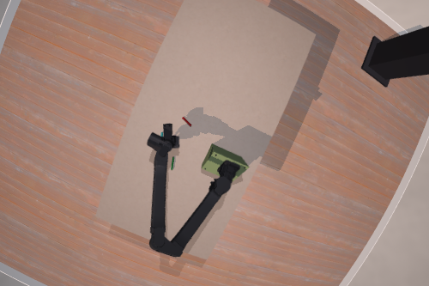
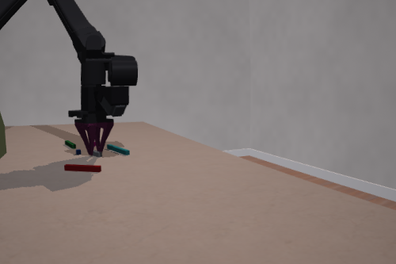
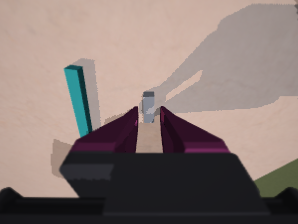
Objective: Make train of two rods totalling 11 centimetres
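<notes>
My gripper (image 3: 149, 111) points straight down at the table, with its fingertips on either side of a short grey rod (image 3: 148, 106). The fingers stand slightly apart from the rod, so the gripper is open, and the rod lies flat on the table. A turquoise rod (image 3: 78, 100) lies flat just to the left of the fingers, apart from the grey rod. In the exterior view the gripper (image 2: 95, 152) stands over the grey rod (image 2: 96, 154), with the turquoise rod (image 2: 118, 149) beside it. A red rod (image 2: 82, 168) lies nearer the camera. A small blue rod (image 2: 78, 151) and a green rod (image 2: 70, 144) lie behind.
In the overhead view the red rod (image 1: 186, 121) and the green rod (image 1: 172, 162) lie on either side of the wrist (image 1: 168, 128). The arm's olive-green base (image 1: 225, 161) stands to the right. A black post (image 1: 399, 55) stands off the mat at the far right.
</notes>
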`<state>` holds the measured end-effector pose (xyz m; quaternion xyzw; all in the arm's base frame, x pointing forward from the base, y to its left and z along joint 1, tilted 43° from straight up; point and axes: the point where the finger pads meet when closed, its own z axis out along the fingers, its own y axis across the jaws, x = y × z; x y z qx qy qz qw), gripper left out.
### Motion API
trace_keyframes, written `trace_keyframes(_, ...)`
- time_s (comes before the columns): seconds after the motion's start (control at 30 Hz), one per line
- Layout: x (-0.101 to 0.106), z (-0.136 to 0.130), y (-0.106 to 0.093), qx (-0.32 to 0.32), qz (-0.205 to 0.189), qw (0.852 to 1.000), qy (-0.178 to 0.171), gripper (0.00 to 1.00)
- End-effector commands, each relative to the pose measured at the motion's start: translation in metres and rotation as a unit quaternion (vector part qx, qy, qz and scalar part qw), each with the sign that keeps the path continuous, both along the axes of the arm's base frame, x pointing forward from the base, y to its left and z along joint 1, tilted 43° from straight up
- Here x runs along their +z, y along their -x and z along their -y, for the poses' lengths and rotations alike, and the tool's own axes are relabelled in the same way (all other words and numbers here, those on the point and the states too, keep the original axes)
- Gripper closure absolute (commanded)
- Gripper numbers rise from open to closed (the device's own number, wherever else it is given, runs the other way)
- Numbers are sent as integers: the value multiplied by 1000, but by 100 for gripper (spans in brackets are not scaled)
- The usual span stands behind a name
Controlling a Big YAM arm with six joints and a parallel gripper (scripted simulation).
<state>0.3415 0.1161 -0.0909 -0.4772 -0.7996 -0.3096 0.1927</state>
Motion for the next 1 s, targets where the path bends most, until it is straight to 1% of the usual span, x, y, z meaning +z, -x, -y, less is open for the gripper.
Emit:
trace_keyframes(0.0,2,6,-1,-9,-2,1000,0,77)
trace_keyframes(0.07,10,11,-7,-9,11,1000,0,77)
trace_keyframes(0.17,12,12,-9,-8,12,1000,0,77)
trace_keyframes(0.27,21,20,-18,-9,21,1000,1,77)
trace_keyframes(0.6,61,57,-21,-9,24,1000,5,77)
trace_keyframes(0.63,64,60,-21,-9,25,1000,6,77)
trace_keyframes(0.7,64,60,-21,-9,25,1000,6,77)
trace_keyframes(0.73,58,53,-5,3,5,1000,2,77)
trace_keyframes(0.77,66,63,-14,-6,16,1000,4,77)
trace_keyframes(0.8,73,69,-21,-9,25,1000,6,77)
trace_keyframes(0.97,79,74,-21,-9,26,1000,6,77)
